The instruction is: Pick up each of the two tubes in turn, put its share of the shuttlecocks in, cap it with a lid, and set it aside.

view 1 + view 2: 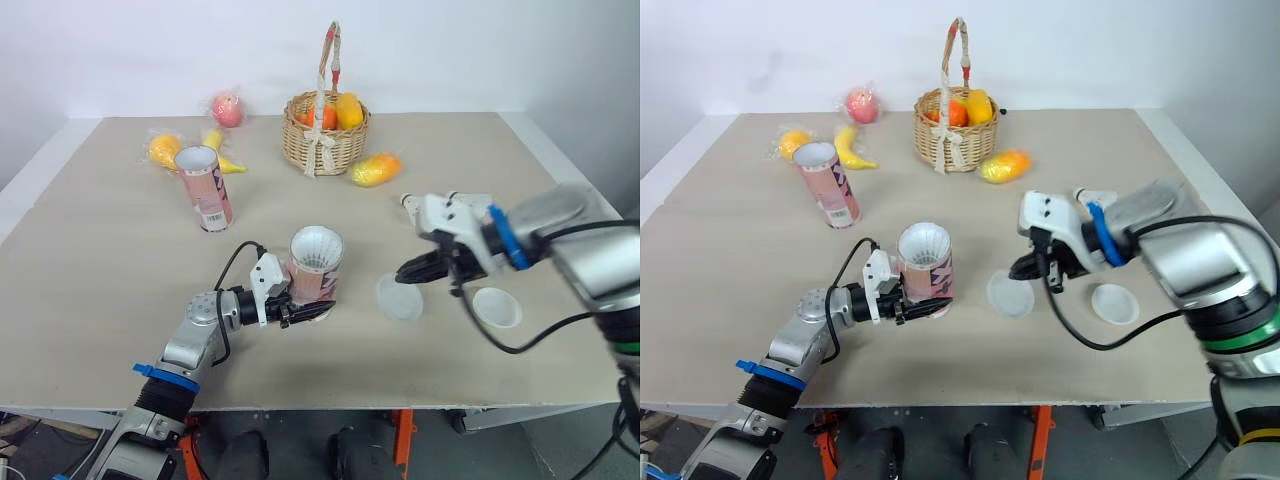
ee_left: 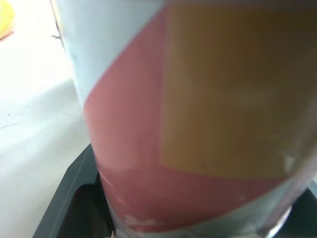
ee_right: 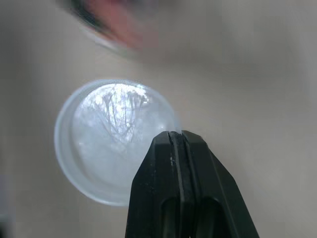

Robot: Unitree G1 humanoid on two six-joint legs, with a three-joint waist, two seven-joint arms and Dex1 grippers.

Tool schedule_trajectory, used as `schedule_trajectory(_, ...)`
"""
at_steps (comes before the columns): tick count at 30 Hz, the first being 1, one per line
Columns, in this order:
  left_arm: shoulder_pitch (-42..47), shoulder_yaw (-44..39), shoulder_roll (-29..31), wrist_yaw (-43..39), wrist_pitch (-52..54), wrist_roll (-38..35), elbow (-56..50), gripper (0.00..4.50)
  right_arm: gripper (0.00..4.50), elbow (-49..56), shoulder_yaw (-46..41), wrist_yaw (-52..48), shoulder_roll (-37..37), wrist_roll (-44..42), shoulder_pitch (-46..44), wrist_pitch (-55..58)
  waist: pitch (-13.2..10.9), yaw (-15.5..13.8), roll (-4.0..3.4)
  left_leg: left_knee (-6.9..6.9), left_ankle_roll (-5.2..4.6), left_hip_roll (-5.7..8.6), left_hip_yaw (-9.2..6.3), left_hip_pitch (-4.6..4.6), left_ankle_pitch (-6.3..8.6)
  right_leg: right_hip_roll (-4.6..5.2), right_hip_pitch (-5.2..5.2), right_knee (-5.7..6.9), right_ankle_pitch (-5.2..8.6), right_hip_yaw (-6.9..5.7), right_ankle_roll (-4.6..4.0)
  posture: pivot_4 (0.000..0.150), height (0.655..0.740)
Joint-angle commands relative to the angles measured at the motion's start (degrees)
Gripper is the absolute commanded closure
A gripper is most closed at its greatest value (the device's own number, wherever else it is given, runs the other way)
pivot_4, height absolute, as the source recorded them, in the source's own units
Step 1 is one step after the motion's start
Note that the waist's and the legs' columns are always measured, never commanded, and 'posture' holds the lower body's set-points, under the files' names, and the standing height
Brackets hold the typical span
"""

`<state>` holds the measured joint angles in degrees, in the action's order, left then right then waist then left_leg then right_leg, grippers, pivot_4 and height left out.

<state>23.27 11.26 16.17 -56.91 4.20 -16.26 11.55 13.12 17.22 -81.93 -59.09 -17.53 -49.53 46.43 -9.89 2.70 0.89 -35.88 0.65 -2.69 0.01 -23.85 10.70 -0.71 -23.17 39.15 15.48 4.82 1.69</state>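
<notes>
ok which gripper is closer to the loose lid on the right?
Right. The right gripper is just left of the loose lid, pinching the other lid by its rim. The left gripper is farther left, clamped on the near tube.

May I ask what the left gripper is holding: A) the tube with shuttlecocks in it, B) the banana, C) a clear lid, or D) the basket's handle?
A: the left gripper is shut around the lower part of the tube, which stands upright with white shuttlecocks showing in its open top.
</notes>
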Motion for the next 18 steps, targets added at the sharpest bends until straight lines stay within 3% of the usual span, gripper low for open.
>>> schedule_trajectory(1,-0.66,0.95,0.58,-0.19,1.85,1.88,4.84,1.58,4.39,0.83,-2.07,-10.4,-0.29,-2.7,-8.81,-13.45,0.0,0.03,-0.01,-0.01,0.0,-0.01,-0.01,0.06,0.0,0.0,0.05,-0.01,0.0,-0.02,0.0,0.15,0.74)
schedule_trajectory(9,0.45,1.68,-0.44,-0.94,1.07,1.99,5.64,1.58,4.39,-17.28,8.24,-10.54,14.25,7.46,-26.83,-26.26,0.0,0.18,0.06,-0.03,0.04,-0.03,0.1,0.44,-0.11,0.06,0.18,-0.01,-0.06,0.04,-0.33,0.15,0.74)
schedule_trajectory(18,-0.27,1.53,-0.46,-0.79,0.7,2.49,4.97,1.58,4.39,-32.72,14.23,-10.36,24.54,15.98,-34.39,-42.5,0.01,-0.43,0.05,-0.01,0.06,0.03,-0.05,-0.04,-0.07,0.07,-0.04,-0.02,-0.13,-0.03,-0.09,0.15,0.74)
